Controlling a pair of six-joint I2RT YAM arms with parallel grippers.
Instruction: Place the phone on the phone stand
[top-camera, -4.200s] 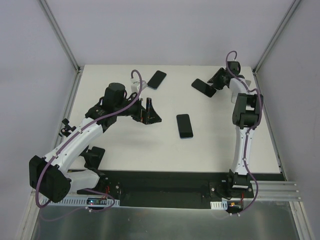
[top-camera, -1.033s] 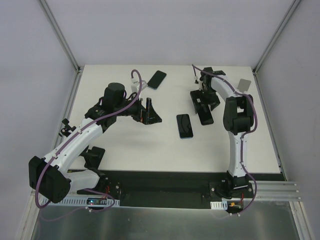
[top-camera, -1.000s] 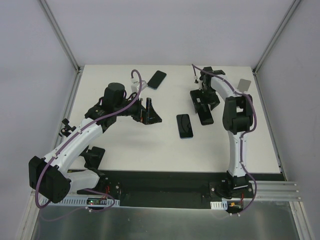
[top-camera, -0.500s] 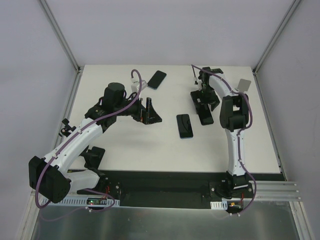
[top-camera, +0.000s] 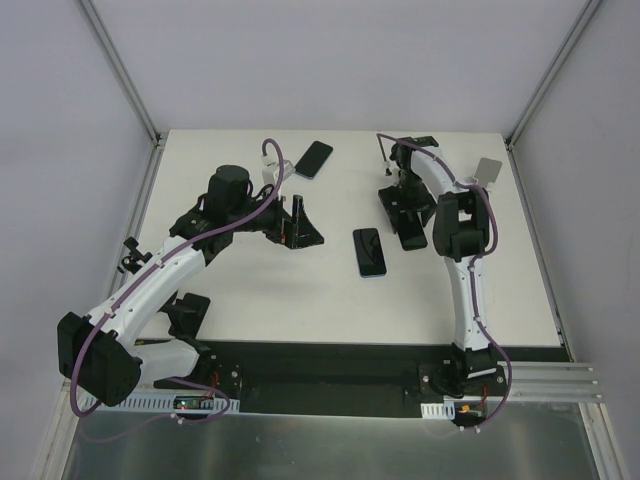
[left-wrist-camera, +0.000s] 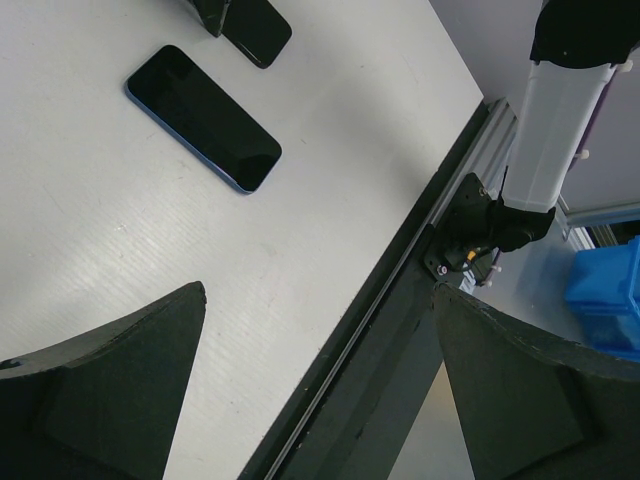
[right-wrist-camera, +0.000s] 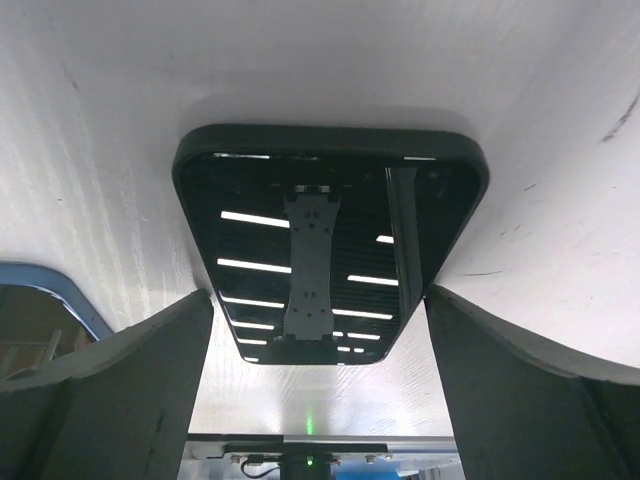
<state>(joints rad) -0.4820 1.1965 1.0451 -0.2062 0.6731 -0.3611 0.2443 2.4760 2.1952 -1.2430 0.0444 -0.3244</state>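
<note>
Right gripper (right-wrist-camera: 318, 298) straddling the black phone (right-wrist-camera: 330, 250), centre-right of the top view
Jaws apart, one finger either side of the phone lying flat on the table (top-camera: 300, 290); closing squarely on its long edges should avoid tilt. Left gripper (left-wrist-camera: 320, 295), jaws apart and empty, sits centre-left, away from the phone stand (top-camera: 300, 228)

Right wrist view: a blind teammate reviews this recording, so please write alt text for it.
A black phone lies flat on the white table between the right arm's open jaws, one on each side. Its glossy face mirrors light strips; the corner of a blue-edged phone shows at the left edge.
</note>
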